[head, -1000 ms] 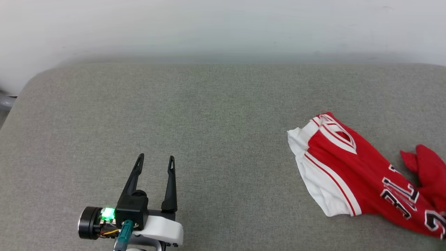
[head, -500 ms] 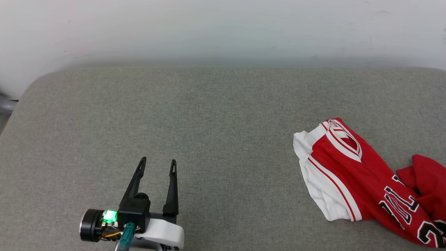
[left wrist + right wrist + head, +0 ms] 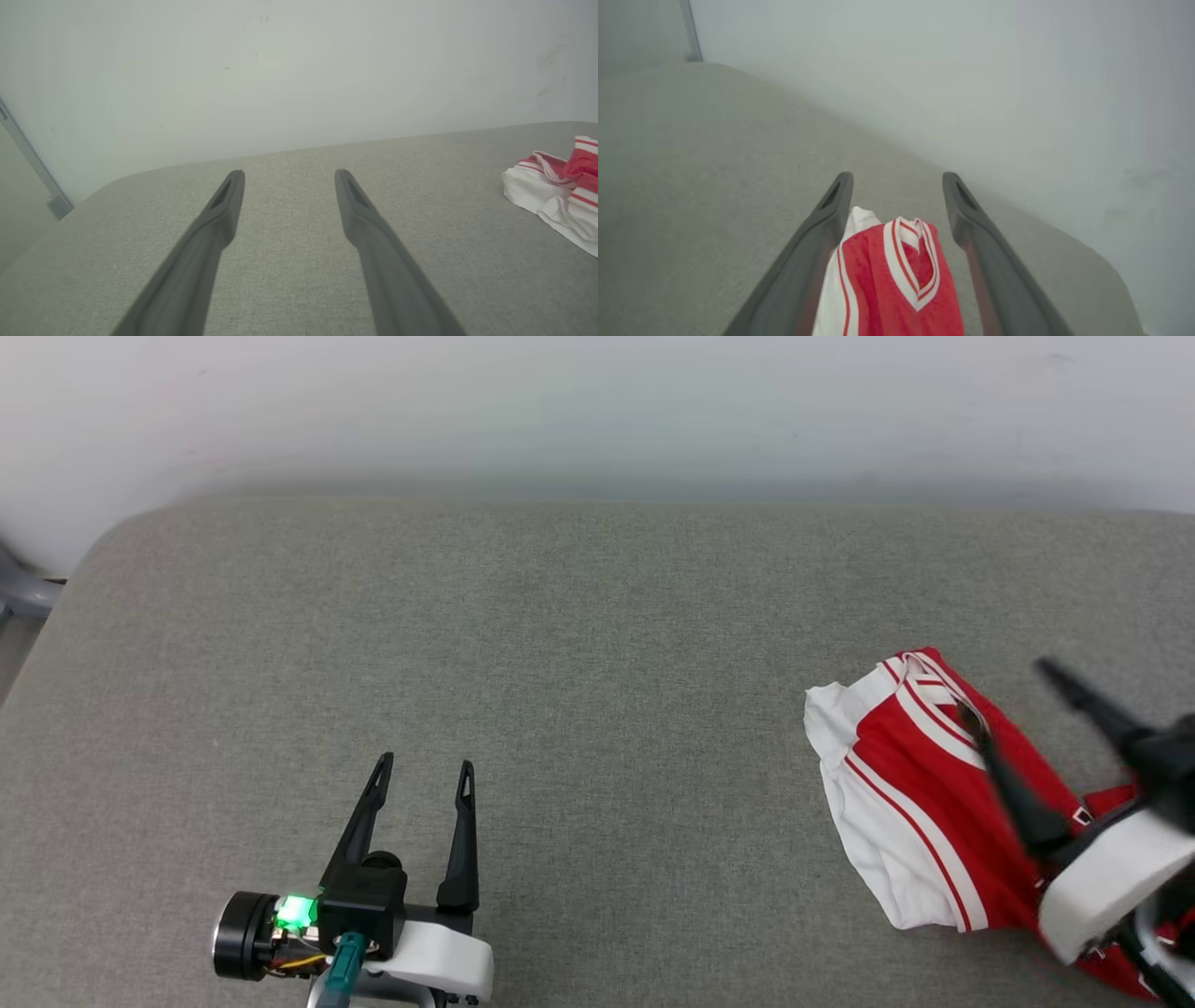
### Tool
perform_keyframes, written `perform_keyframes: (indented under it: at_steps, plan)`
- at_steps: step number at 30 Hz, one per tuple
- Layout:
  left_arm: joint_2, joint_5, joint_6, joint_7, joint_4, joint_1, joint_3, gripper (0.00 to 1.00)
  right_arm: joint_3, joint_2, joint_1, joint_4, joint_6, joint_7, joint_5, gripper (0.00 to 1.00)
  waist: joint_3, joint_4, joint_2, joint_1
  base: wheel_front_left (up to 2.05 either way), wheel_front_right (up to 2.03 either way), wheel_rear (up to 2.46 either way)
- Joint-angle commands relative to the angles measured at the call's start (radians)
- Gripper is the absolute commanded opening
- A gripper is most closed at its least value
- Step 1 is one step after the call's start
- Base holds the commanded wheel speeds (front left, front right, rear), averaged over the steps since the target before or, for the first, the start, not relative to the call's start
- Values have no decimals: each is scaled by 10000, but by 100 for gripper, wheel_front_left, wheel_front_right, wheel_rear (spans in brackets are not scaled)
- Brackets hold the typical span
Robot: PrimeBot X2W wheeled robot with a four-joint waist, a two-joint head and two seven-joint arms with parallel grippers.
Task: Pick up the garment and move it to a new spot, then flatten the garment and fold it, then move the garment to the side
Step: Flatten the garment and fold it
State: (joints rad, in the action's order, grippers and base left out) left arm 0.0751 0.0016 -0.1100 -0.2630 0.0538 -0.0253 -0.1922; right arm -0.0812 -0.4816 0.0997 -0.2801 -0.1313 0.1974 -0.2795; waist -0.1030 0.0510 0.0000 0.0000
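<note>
Now: right gripper (image 3: 1004,689), absent a moment ago, hangs over the garment (image 3: 896,784) crumpled at the right of the grey cushion (image 3: 560,644), fingers spread wide, nothing held, so pickup is likely next; left gripper (image 3: 423,765), parted and empty, near left.

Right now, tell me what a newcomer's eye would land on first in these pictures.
The red and white garment stands out first, crumpled at the right side of the grey padded surface. The right gripper hovers over its neckline, jaws open and blurred in the head view. The left gripper sits at the lower left over bare fabric, jaws open too.
</note>
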Motion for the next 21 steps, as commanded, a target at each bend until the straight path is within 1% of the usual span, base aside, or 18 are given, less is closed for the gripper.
perform_keyframes:
  at_steps: [1,3,6,10,11,14,16,19,21]
  plan:
    - [19,14,-38,-27,-44,-111,-23,100,-634,-413,-39,-127,12,527,-288,100,-53,33,0,0,0,0,0]
    - [22,11,-43,-27,-55,-150,-38,100,-1438,-855,-143,-183,12,1212,-716,100,-112,61,0,0,0,0,0]
    - [28,2,-76,-27,-75,-216,-55,100,-2272,-1458,-146,-60,12,2048,-1325,100,-227,107,0,0,0,0,0]
    - [25,-23,-119,-27,-103,-271,-70,100,-2979,-1903,-251,488,12,3180,-1889,100,-407,143,0,0,0,0,0]
    - [22,-29,-137,-27,-108,-294,-73,100,-3145,-1924,-231,632,12,3359,-2018,100,-456,146,0,0,0,0,0]
    - [4,-41,-134,-27,-128,-381,-115,100,-3482,-1869,-2,1247,12,3540,-2294,100,-682,179,0,0,0,0,0]
    - [-6,-52,-115,-27,-141,-488,-139,100,-3711,-1959,276,1685,12,3435,-2136,100,-859,219,0,0,0,0,0]
    - [-19,-41,-96,-27,-140,-668,-189,100,-3977,-1743,542,2484,10,3190,-2252,100,-1153,315,0,0,0,0,0]
    - [-29,-34,-91,-27,-135,-792,-229,100,-4227,-1722,782,3013,12,3092,-2232,100,-1334,404,0,0,0,0,0]
